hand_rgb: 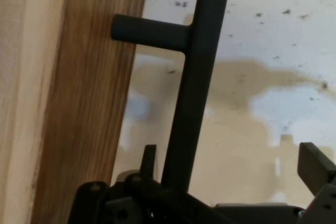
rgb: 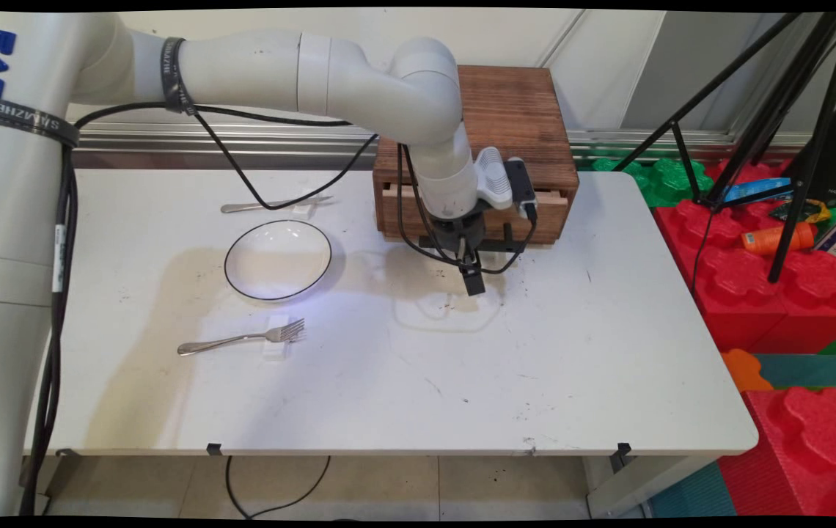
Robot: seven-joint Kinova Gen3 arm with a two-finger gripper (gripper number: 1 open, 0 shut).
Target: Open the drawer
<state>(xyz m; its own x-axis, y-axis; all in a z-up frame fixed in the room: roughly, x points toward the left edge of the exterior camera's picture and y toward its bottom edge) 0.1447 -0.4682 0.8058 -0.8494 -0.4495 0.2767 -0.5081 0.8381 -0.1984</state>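
Note:
A dark wooden drawer box (rgb: 510, 110) stands at the back of the white table (rgb: 572, 367). Its drawer front (rgb: 546, 216) carries a black bar handle (rgb: 495, 246), and the drawer looks pulled out slightly. My gripper (rgb: 472, 279) points down just in front of the drawer, at the handle. In the hand view the handle bar (hand_rgb: 194, 87) runs up between my fingers, close to the left fingertip (hand_rgb: 148, 156) and far from the right one (hand_rgb: 315, 161). The gripper (hand_rgb: 231, 153) is open and holds nothing. The drawer's wood face (hand_rgb: 84, 103) fills the left side.
A white plate with a dark rim (rgb: 278, 259) lies left of the gripper. A fork (rgb: 242, 339) rests on a small white block near it, and another piece of cutlery (rgb: 271, 205) lies behind the plate. A black tripod (rgb: 792, 147) and red foam blocks (rgb: 777, 293) stand off the right edge.

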